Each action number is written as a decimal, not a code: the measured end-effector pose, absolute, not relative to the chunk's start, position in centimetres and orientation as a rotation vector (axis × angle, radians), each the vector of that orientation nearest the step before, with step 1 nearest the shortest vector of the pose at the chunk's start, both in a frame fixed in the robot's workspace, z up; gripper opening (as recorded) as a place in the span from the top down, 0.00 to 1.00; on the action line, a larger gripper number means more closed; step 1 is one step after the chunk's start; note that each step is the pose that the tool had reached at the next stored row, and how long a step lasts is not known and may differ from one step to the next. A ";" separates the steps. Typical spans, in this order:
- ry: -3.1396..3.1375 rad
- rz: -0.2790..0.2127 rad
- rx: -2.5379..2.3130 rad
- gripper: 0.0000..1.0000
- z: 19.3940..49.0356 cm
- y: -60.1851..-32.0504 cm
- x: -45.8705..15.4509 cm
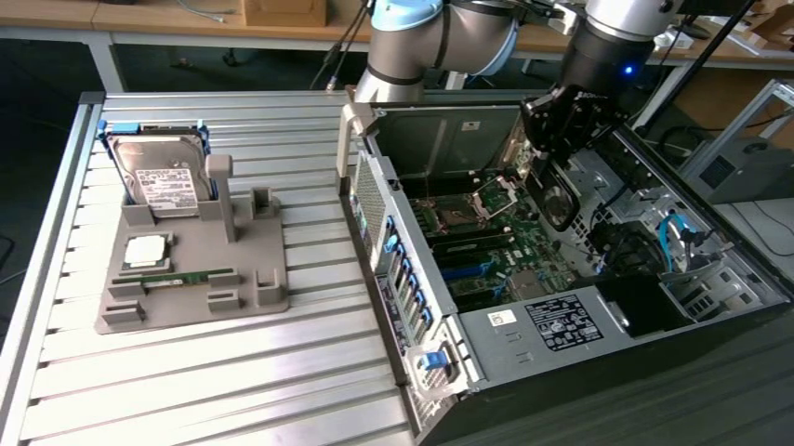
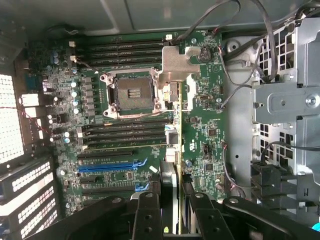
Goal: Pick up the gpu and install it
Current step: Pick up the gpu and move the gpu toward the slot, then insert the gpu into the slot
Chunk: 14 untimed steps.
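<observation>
My gripper [image 1: 561, 130] hangs inside the open computer case [image 1: 522, 325], above the green motherboard [image 1: 490, 251]. It is shut on the gpu [image 1: 553, 193], a dark card with a round fan that hangs below the fingers, clear of the board. In the wrist view the gpu [image 2: 170, 172] appears edge-on between the two black fingers [image 2: 147, 210], and its silver end bracket [image 2: 177, 62] points toward the top of the picture. The gripper [image 2: 171, 202] sits over the board near the expansion slots, one of them blue [image 2: 107, 167], and beside the bare CPU socket [image 2: 131, 92].
A grey parts holder [image 1: 255, 288] on the slatted table [image 1: 223, 372] carries a silver hard drive [image 1: 155, 177], a CPU [image 1: 145, 249] and a green memory stick [image 1: 174, 276]. Inside the case, cables [image 2: 235, 95] and a metal drive cage [image 2: 287, 105] crowd one side.
</observation>
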State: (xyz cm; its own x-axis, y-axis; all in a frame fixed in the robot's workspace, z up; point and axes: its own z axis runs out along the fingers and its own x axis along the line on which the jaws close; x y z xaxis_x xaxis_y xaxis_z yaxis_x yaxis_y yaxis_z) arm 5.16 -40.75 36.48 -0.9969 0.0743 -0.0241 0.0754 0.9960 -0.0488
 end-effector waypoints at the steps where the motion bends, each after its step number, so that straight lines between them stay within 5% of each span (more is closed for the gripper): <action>1: 3.116 -0.077 0.117 0.73 36.5 -40.7 5.2; 14: 3.117 -0.076 0.002 0.73 36.5 -40.7 5.2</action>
State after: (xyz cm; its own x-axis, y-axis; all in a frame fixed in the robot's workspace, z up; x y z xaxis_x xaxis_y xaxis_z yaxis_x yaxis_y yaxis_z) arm 5.16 -40.75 36.47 -0.9997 0.0006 -0.0241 0.0018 0.9988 -0.0487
